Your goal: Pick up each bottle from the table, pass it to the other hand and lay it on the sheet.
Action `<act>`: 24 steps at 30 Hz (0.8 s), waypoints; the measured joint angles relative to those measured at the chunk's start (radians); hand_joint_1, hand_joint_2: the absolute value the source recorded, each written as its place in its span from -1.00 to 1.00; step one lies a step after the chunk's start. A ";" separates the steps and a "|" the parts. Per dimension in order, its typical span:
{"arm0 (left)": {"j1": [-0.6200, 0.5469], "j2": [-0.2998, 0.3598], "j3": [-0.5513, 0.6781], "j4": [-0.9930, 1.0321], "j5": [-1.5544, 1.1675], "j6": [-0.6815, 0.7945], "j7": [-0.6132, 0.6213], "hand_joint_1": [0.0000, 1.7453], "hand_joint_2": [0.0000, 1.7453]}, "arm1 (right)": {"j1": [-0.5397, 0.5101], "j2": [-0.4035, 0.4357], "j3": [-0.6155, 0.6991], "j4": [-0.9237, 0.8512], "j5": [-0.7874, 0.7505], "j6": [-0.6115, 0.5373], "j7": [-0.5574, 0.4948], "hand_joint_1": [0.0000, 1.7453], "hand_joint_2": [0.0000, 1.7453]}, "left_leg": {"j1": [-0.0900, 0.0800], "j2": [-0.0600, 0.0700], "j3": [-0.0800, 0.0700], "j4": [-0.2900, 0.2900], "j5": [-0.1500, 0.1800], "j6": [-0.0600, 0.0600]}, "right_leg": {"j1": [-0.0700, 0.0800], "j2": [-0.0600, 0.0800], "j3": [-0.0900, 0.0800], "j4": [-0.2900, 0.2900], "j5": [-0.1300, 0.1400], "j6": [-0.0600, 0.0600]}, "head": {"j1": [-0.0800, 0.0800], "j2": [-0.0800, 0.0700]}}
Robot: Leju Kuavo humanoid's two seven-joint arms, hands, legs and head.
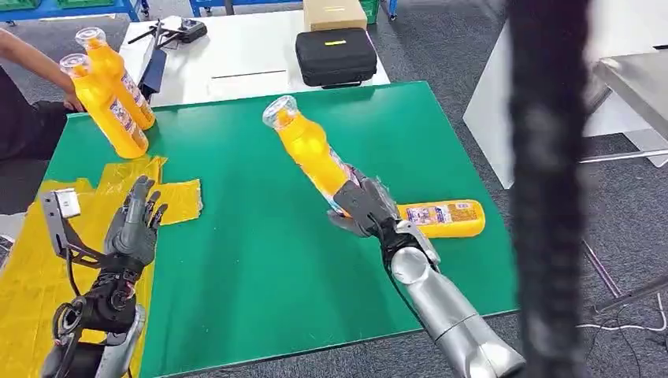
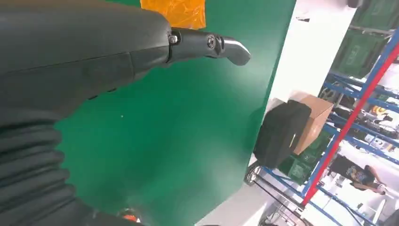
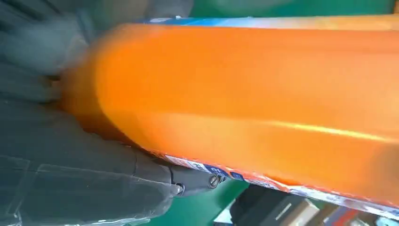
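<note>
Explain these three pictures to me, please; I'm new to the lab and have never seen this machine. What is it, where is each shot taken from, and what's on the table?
It is a two-legged humanoid robot with two silver and black arms. The wide picture comes from a camera high on its body, looking down at a green table. The other two come from cameras at its wrists, so they look turned.

The right hand grips an orange bottle, lifted and tilted. The left hand is open above a yellow sheet. Another bottle lies on its side, and two bottles stand at the far corner by a person's arm. A black case sits on the white table behind.
</note>
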 measured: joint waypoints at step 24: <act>-0.047 -0.025 -0.182 -0.061 0.071 -0.005 -0.026 -1.00 1.00 | -0.043 0.046 0.083 0.006 -0.004 -0.030 0.007 1.00 1.00 | 0.000 0.000 -0.001 0.000 0.000 0.000 | 0.000 0.000 -0.001 0.000 0.000 0.000 | 0.000 0.000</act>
